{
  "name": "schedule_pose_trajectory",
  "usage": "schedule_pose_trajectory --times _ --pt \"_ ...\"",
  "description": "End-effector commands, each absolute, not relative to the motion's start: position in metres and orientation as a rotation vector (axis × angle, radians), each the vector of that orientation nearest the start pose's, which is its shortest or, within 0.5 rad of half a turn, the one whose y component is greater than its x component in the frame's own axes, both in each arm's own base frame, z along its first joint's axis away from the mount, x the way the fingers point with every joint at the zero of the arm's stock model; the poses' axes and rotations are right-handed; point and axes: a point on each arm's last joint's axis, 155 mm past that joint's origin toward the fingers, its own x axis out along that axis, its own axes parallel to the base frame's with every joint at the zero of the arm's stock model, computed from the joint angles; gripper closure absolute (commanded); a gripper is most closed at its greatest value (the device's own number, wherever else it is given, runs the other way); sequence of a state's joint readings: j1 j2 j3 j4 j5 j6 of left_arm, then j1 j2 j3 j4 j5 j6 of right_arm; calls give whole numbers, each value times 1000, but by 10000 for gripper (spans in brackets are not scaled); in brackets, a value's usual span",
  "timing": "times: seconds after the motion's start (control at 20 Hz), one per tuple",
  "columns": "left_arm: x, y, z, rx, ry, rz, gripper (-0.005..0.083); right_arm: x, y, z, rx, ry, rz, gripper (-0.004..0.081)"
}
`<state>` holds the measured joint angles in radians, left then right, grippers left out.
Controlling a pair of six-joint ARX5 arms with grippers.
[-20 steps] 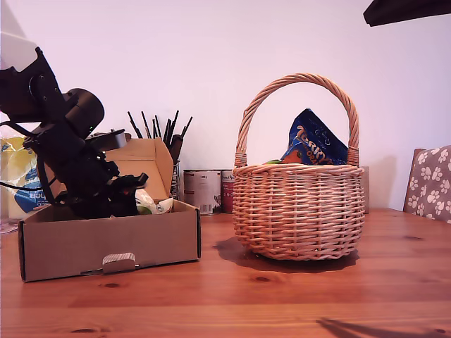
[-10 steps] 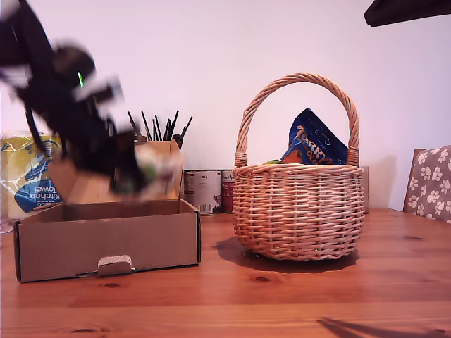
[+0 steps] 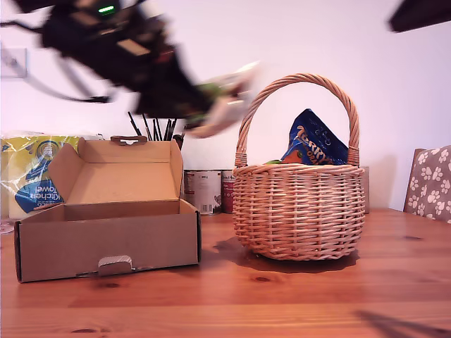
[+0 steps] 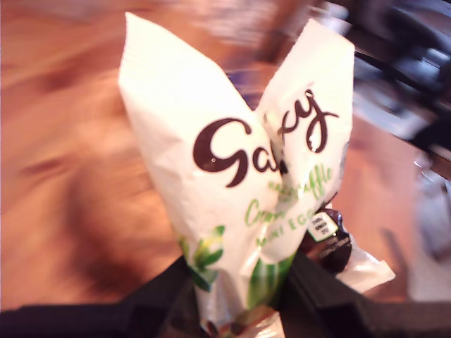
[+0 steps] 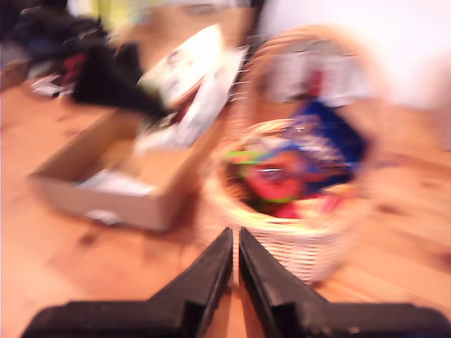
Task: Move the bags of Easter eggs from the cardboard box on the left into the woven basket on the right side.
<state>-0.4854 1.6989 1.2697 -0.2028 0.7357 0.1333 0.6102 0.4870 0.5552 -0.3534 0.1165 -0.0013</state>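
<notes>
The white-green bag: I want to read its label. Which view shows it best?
The first wrist view: the white-green bag fills the frame, "Galaxy" legible, pinched in my first gripper. The exterior view shows a motion-blurred streak beside the basket handle; the second wrist view shows a blurred white shape.

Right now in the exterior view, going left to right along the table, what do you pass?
Paper towel pack → cardboard box → tins → woven basket → chair. Above, my first gripper carries a white-green bag toward the basket.
</notes>
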Motion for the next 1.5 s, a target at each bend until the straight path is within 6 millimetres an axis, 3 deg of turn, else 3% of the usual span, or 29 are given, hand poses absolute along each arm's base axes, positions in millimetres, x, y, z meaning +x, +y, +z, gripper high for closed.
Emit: schedule_pose_trajectory --times 0.0,0.1,0.3,0.45,0.7,0.8,0.95,1.0,1.1,1.15,1.45 --pt "356 -343 197 61 534 -1217 598 231 122 226 -111 280 429 781" --pt "358 -366 205 111 439 -1197 598 228 110 229 -113 269 389 781" --pt "378 -395 211 152 272 -1146 598 221 105 237 -99 235 384 781" --pt "396 -405 188 156 239 -1112 598 220 103 240 -85 223 383 781" --pt "410 -406 121 172 362 -1067 598 219 103 240 -85 222 384 781" --pt "407 -405 113 177 396 -1067 598 219 103 240 -85 221 384 781" --pt "410 -409 123 175 374 -1071 580 219 103 240 -85 221 384 781" --pt "412 -411 128 173 363 -1071 496 219 103 240 -85 222 384 781" --pt "415 -414 138 165 356 -1070 165 219 103 240 -85 222 384 781" --pt "416 -414 141 155 380 -1067 80 219 103 240 -85 222 384 781" --pt "400 -402 174 178 471 -1068 91 219 104 240 -70 227 385 781"
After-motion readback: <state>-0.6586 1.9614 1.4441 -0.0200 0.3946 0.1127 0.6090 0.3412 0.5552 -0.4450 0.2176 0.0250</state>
